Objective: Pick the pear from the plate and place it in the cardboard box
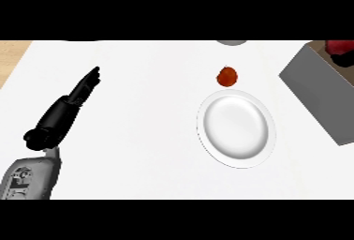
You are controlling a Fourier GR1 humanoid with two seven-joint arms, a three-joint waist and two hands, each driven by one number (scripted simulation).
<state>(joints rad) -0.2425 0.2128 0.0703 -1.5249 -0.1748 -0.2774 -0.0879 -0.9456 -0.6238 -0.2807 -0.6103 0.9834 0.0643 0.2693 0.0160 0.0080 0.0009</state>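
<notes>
At the left of the head view, the left hand point(69, 105) stood over the white counter point(138, 140), its grey forearm point(31, 176) entering from the lower left corner. Its black fingers were straight and held close together, pointing toward the upper middle of the frame; the hand held nothing and lay well apart from every object. The right hand appeared only in part, at the upper right corner.

Right of centre lay a white plate point(236, 129), with nothing resting on its surface. Just above the plate's upper rim, on the bare counter and not touching the plate, sat a small reddish-brown fruit point(227, 77), rounded with a narrower top. Whether this was the pear could not be settled from its colour and shape alone.

At the right edge stood a grey box point(318, 93) with a brown inner rim, tilted relative to the frame and cut off by its border. In its open top, at the upper right corner, a red item point(340, 47) was partly visible; its kind could not be told.

At the upper edge, above the fruit, a grey rounded object point(232, 42) showed only in part.
</notes>
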